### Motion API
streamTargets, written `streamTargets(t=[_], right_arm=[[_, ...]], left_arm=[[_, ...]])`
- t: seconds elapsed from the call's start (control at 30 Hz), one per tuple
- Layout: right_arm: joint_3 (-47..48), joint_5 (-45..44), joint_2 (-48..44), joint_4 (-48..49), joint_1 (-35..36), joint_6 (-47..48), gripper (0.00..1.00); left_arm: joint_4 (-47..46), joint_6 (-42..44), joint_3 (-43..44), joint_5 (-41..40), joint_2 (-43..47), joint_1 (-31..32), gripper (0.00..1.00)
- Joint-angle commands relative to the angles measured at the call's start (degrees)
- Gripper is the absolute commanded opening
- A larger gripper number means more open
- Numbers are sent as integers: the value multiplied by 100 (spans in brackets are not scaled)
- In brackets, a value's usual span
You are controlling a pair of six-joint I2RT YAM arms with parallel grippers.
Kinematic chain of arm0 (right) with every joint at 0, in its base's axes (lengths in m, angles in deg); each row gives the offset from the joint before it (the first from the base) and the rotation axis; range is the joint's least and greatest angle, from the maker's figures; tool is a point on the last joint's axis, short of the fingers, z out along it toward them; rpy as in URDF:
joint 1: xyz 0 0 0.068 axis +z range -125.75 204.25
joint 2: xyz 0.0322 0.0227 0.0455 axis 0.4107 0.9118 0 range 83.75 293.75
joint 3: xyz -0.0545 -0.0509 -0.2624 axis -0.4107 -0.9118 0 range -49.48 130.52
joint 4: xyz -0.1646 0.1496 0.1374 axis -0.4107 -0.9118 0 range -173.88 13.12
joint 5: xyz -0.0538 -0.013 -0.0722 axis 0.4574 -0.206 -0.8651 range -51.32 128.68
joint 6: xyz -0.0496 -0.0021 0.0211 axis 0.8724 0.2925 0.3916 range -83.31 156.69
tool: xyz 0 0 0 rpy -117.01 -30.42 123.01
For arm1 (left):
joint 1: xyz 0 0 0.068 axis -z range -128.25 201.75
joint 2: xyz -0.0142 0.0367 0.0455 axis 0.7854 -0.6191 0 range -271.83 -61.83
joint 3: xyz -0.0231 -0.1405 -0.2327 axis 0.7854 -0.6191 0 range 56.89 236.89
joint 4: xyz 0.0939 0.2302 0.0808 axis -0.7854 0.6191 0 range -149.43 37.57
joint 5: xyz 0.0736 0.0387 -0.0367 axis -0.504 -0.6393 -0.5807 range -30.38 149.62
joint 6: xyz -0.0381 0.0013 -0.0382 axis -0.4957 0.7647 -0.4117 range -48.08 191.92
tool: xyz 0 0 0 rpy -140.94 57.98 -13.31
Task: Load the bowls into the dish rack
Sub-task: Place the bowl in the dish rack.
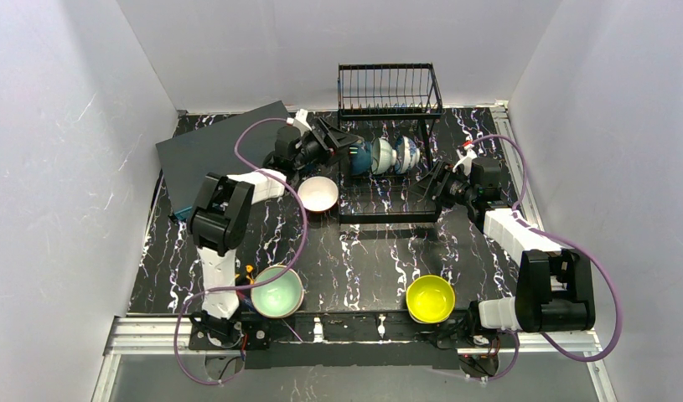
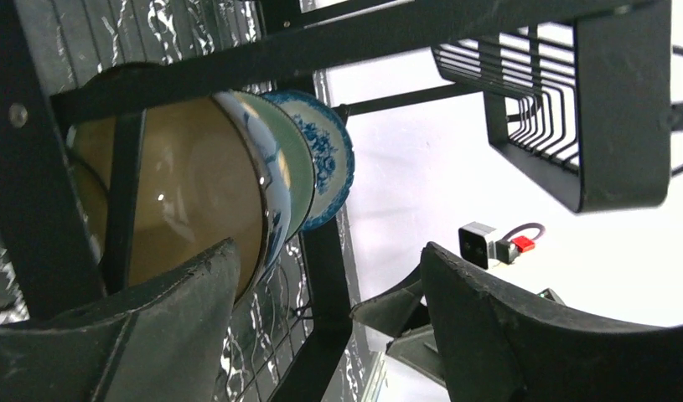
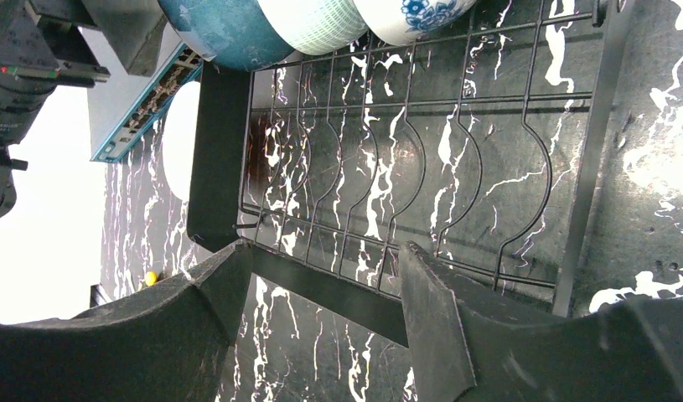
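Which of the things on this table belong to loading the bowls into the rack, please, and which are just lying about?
For the job: rack; racked bowls; white bowl; green bowl; yellow bowl.
Lying about: grey box.

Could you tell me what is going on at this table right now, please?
Two robot arms are loading bowls into the black dish rack. Three bowls stand on edge in it: a dark blue bowl, a pale green striped bowl and a blue-and-white bowl. The left pincer is open right at the dark blue bowl, gripping nothing. The right pincer hangs open over the rack's base, empty. A white bowl, a mint-green bowl and a yellow bowl wait on the table.
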Motion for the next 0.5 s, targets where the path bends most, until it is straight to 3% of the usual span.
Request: streamTargets(t=[0.0, 0.27, 0.47], right_arm=[[61, 84, -28, 212, -36, -26, 73], [49, 102, -77, 208, -40, -49, 73], [21, 159, -90, 269, -35, -114, 73]], left_arm=[[371, 465, -376, -271, 739, -77, 77], [516, 831, -1111, -228, 1463, -123, 81], [1347, 1580, -1652, -283, 2453, -127, 82]])
